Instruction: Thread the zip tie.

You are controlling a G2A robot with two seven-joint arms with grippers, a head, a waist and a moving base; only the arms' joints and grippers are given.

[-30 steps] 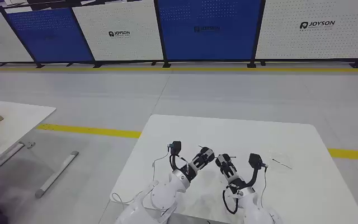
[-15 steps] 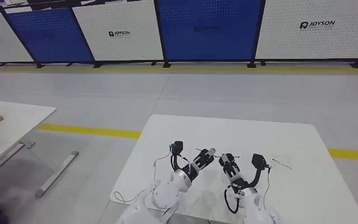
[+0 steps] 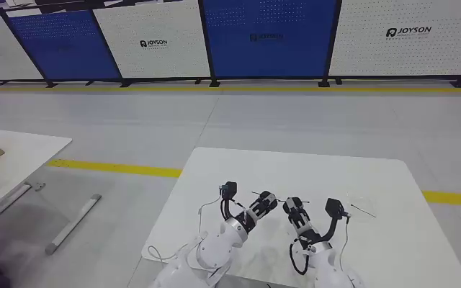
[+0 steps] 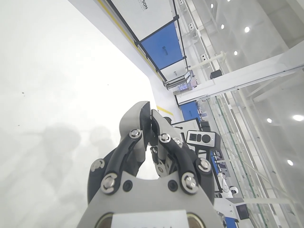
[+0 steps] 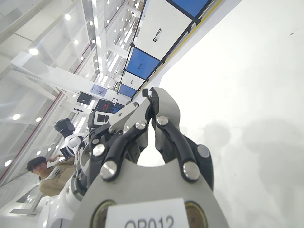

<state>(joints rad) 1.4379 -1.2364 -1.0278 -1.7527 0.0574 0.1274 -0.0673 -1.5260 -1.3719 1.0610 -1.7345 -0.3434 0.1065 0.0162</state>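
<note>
1. while the two grippers hang close together above the near middle of the table (image 3: 216, 173), the threading looks not yet done: no closed loop can be made out between them.
2. the right gripper (image 5: 151, 97) has its fingers pressed together on a small black piece that pokes out just past the fingertips. i take it for one end of the zip tie (image 5: 144, 93); head or tail, i cannot tell.
3. the left gripper (image 4: 150, 110) is likewise squeezed tight. its own wrist view shows no tie between the pads, but in the top view a thin dark strand juts out at its tip, so i judge that it holds the other end.
4. done, by my reading: the tie is up off the table and held in the air at both ends. left to do: bring the tail to the head's slot, push it through and draw the loop.
5. the table is white and smooth; a few loose thin strips (image 3: 361, 209) lie toward its right side, well apart from the grippers.
6. the room has a pale grey floor (image 3: 288, 115) with a yellow line (image 3: 115, 168), a row of blue and white perforated panels (image 3: 270, 39) at the back, a second white table (image 3: 29, 155) off to the left, and ceiling lights (image 5: 67, 16) high overhead.
</note>
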